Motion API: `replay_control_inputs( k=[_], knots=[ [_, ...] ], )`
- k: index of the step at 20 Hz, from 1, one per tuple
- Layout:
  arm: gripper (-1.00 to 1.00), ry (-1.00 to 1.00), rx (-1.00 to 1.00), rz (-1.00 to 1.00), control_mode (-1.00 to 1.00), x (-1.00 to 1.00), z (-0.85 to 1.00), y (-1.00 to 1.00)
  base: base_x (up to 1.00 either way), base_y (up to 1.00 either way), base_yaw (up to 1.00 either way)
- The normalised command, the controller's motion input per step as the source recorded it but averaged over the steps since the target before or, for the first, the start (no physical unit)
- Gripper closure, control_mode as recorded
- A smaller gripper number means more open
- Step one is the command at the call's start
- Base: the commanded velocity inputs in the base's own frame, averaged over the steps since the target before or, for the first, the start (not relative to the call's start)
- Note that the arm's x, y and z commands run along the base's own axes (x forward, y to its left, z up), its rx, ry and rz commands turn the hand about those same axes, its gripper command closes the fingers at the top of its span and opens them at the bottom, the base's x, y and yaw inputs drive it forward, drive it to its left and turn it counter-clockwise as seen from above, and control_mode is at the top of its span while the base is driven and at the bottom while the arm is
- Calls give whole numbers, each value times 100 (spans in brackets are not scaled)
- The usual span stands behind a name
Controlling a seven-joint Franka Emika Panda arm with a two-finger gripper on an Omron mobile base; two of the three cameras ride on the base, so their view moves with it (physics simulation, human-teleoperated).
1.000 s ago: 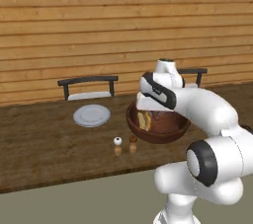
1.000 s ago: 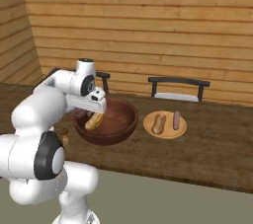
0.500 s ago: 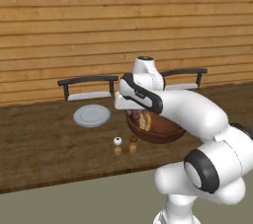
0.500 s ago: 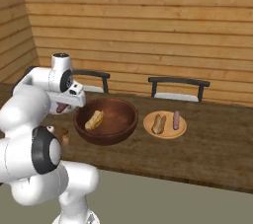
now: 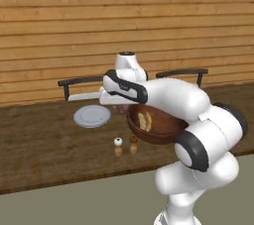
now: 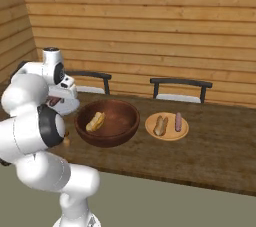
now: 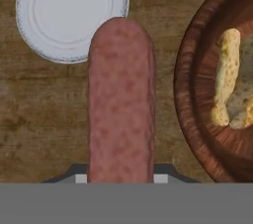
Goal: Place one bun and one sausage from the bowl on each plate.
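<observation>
Wooden planks are backing the dark bench (image 5: 44, 154) in the left base view, where the white arm is reaching over the brown bowl (image 5: 158, 127) with a bun (image 5: 144, 121) lying inside it; an empty grey plate (image 5: 92, 116) is sitting to the bowl's left, apart from it, and two small shakers (image 5: 125, 145) are standing just in front, near the bowl's left edge. The hand (image 5: 119, 106) is hanging between plate and bowl, visible at the end of the arm. In the right base view the bowl (image 6: 107, 122) is holding the bun (image 6: 95, 121), and beside it, on the right, a tan plate (image 6: 167, 126) is carrying another bun (image 6: 160, 125) and a sausage (image 6: 178, 121) lying side by side; two chairs (image 6: 181, 89) are standing behind the bench. In the hand view the hand is clenched on a reddish sausage (image 7: 121, 102), which is sticking out lengthwise above the bench, its far tip overlapping the grey plate's (image 7: 69, 16) near rim, while the bowl (image 7: 197, 119) with its bun (image 7: 228, 77) is lying to the right.
</observation>
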Motion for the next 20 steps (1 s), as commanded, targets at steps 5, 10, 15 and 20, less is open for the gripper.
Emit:
replay_control_inputs(
  k=[5,10,15,20],
  knots=[
    [100,3,-3,0,-100,68,-10,21,0,0,0],
    [100,0,-8,0,-100,45,-52,15,0,0,0],
    [100,0,-6,0,-100,62,-29,19,0,0,0],
    [100,0,0,0,-100,60,-35,18,0,0,0]
  ],
)
